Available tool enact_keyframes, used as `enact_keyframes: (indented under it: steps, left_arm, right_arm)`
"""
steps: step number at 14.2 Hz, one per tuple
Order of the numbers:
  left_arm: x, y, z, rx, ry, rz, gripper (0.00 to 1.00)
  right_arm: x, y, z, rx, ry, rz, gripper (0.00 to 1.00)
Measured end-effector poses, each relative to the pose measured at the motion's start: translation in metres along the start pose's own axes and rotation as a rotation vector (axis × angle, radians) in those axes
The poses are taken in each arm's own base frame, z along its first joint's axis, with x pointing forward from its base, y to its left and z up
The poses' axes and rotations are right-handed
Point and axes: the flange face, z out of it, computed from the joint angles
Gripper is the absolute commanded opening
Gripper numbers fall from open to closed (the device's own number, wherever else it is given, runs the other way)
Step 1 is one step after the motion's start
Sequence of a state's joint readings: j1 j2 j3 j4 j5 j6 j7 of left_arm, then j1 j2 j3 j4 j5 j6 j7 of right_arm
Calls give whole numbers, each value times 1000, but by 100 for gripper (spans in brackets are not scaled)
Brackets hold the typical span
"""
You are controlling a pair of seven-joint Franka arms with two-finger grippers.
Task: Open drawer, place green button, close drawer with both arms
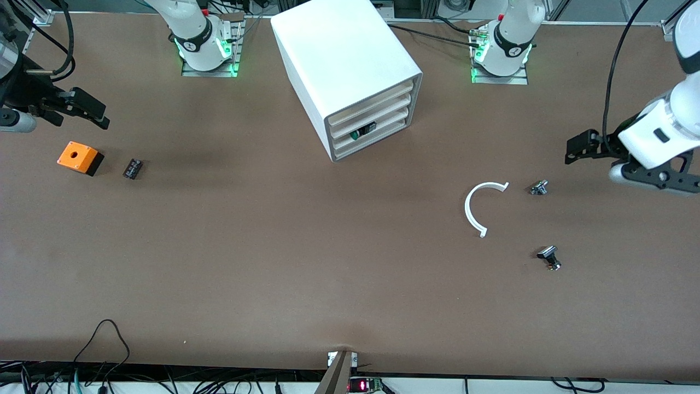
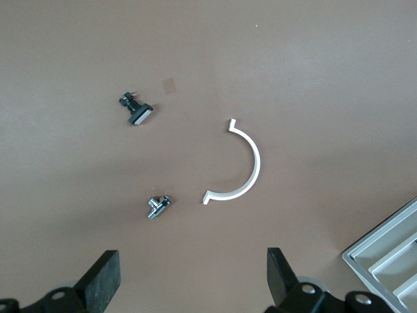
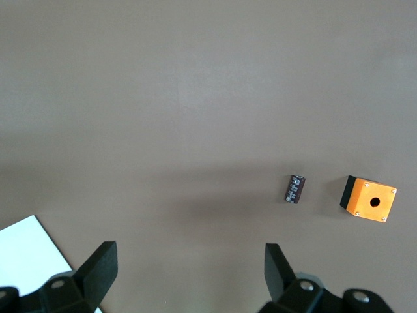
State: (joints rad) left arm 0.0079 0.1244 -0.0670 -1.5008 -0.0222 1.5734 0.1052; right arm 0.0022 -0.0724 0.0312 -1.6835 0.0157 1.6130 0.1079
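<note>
With green button (image 1: 356, 133) already in shut drawer (image 1: 367, 129), left gripper (image 1: 574, 148) & right gripper (image 1: 90, 112) hang wide open, empty, right parked at table end, left still drawing back; task prob. done.

The button (image 1: 362, 131) lies in a lower drawer (image 1: 365, 134) of the cabinet (image 1: 339, 65), between the arms' bases.

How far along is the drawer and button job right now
It looks finished: the green button sits inside a lower drawer of the white cabinet, and the drawers look pushed in. Nothing is in hand: the left gripper hangs open over the table near the silver knob, and the right gripper open near the orange box. Nothing appears left.
</note>
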Motion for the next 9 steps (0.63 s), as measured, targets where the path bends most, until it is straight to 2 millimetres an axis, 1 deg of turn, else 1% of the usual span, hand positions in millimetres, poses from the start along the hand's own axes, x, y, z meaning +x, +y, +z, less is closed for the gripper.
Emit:
enact_keyframes:
  steps: [2, 5, 6, 7, 9]
  left_arm:
    - [-16, -4, -15, 15, 69, -13, 99]
    - [-49, -6, -24, 23, 111, -25, 99]
    - [-56, -7, -25, 23, 108, -28, 99]
    - [-61, -8, -26, 22, 104, -32, 99]
    - [-62, -13, -22, 20, 85, -41, 99]
  right_arm:
    - [0, 0, 0, 0, 0, 0, 100]
    - [0, 0, 0, 0, 0, 0, 100]
    - [0, 0, 0, 0, 0, 0, 100]
    - [0, 0, 0, 0, 0, 0, 100]
    - [0, 0, 0, 0, 0, 0, 100]
